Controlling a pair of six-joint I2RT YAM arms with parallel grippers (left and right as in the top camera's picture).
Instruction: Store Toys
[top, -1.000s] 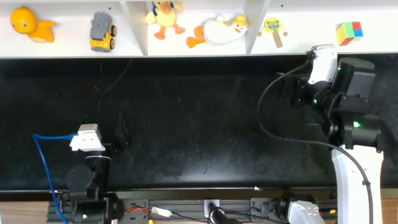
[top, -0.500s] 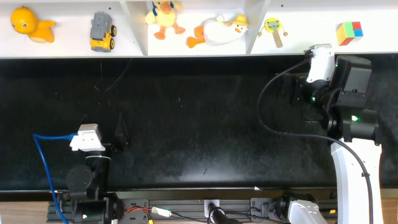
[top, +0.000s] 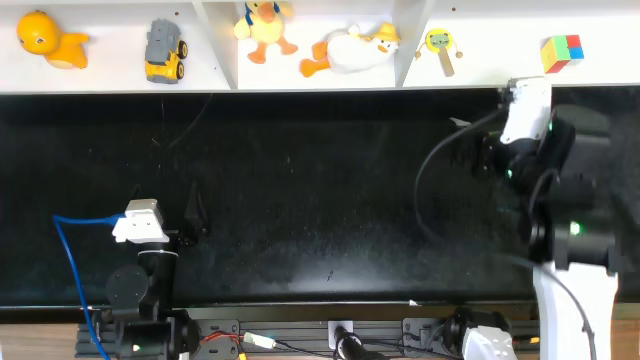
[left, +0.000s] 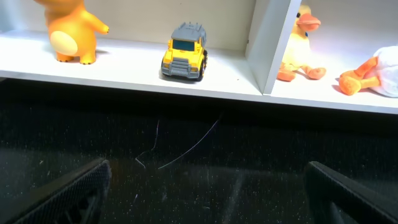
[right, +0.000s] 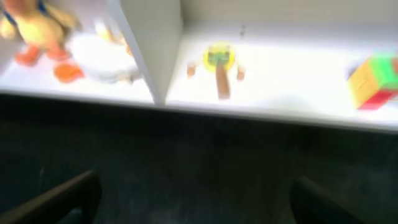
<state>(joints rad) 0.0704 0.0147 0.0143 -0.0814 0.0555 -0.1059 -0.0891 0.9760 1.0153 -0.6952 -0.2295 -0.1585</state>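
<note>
Sitting in the white shelf's (top: 110, 82) compartments are an orange duck (top: 50, 38), yellow-grey truck (top: 164, 52), plush duck (top: 265, 25), white goose (top: 355, 50), green rattle (top: 441, 47) and multicoloured cube (top: 561, 52). The left hand (left: 208, 169) and right hand (right: 196, 182) hover above the black tabletop (top: 320, 200), fingers apart.

One camera hangs overhead and looks straight down on the black bench (top: 320, 200), with the arm bases at its lower edge and the white shelf (top: 300, 82) along the top. The left wrist camera sits low over the bench, facing the shelf from fairly near, and takes in the orange duck (left: 71, 34), yellow truck (left: 185, 53) and plush duck (left: 298, 43). The right wrist camera faces the shelf farther right, sharing that plush duck and adding the rattle (right: 219, 65) and coloured cube (right: 373, 84). The overhead view holds them all.
</note>
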